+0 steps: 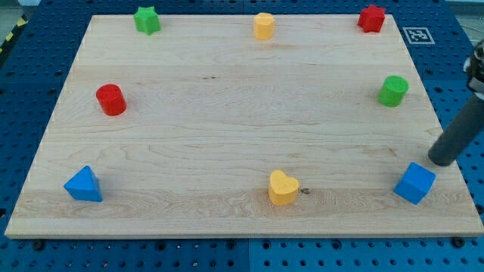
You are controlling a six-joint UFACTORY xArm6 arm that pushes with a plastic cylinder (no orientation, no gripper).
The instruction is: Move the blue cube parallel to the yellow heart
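The blue cube [414, 183] sits near the board's lower right corner. The yellow heart [283, 187] lies at the view's bottom, near the middle, well to the left of the cube. My tip [440, 161] is the lower end of the dark rod coming in from the view's right. It rests on the board just above and to the right of the blue cube, very close to its top right corner.
A blue triangular block [83, 185] is at the lower left, a red cylinder [111, 99] at the left, a green star [147, 20], a yellow block [263, 26] and a red star [371, 18] along the top, a green cylinder [392, 91] at the right. The wooden board [227, 113] lies on a blue pegboard.
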